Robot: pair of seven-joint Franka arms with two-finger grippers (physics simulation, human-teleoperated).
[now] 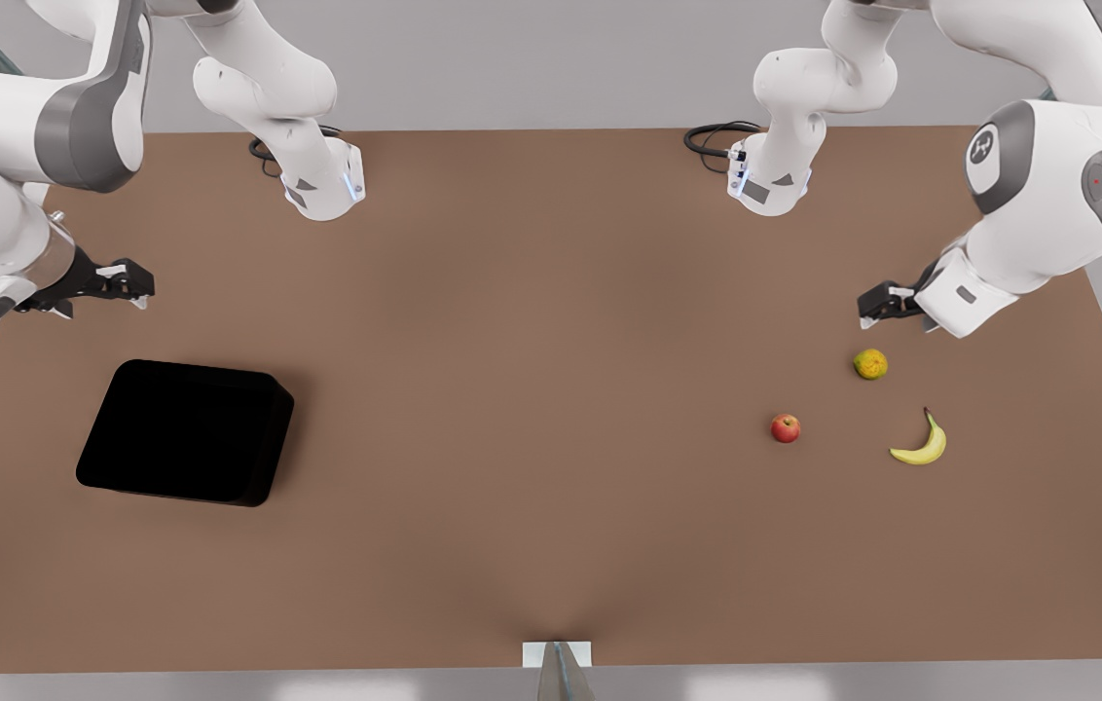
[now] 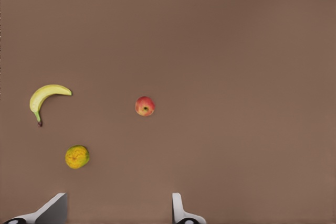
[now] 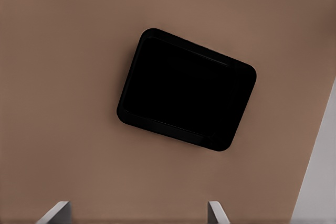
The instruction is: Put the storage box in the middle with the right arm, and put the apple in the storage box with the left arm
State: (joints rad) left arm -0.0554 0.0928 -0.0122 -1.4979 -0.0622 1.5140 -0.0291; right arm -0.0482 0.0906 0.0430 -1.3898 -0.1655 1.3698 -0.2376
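Claws first: my right claw (image 1: 137, 288) hung released and empty above the bench (image 1: 532, 389) on the front view's left, its fingertips (image 3: 59, 211) spread wide in the right wrist view, so that it looked straight down on the storage box (image 3: 186, 95). My left claw (image 1: 877, 304) hung likewise released on the front view's right, fingertips (image 2: 178, 208) apart, over the fruit. Neither touched anything; I judged both were poised high to survey their own targets before any descent.

Outward from the right claw, the storage box (image 1: 186, 431) lay flat and skewed on the bench, well apart from the middle, which is why that arm had to shift it first. Outward from the left claw sat a citrus fruit (image 1: 870, 364) just below it, then the apple (image 1: 785, 427) nearer the middle, and a banana (image 1: 921, 446) beside them. In the left wrist view the apple (image 2: 145, 106) stood apart from its neighbours, leaving room to close on it alone.
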